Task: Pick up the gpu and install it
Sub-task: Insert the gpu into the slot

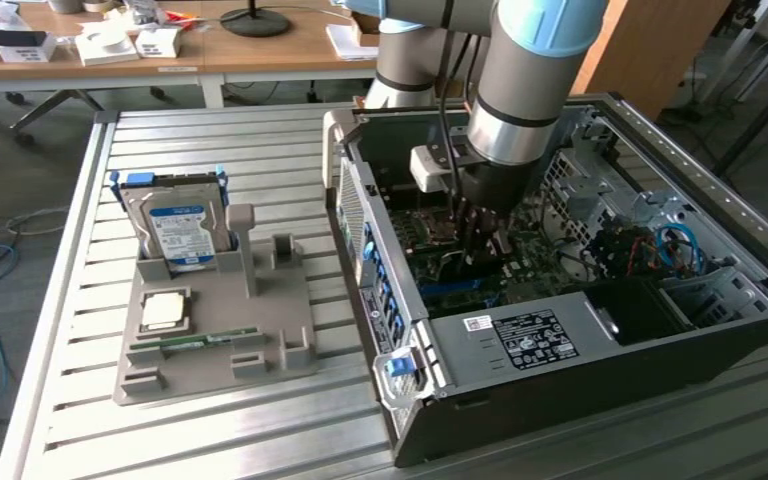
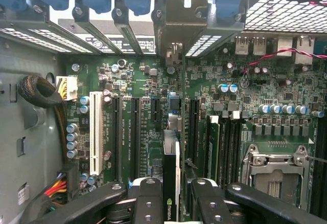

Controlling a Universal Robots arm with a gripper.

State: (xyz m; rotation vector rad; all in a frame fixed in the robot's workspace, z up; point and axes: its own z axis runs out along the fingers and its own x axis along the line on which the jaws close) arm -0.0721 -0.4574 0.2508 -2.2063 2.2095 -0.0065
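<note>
On the ribbed metal worktop, a grey parts holder keeps a silver hard drive with blue-white label upright. Rightward, inside the open black computer case, the tool grips the thin dark gpu edge-on — aligned over a green motherboard slot — its green logo readable.

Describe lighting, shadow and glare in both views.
Exterior view: even room light, the arm shading the case interior, faint sheen on the slatted table. Wrist view: motherboard evenly lit, bright backlight through the rear vents, gripper dark around the gpu.
</note>
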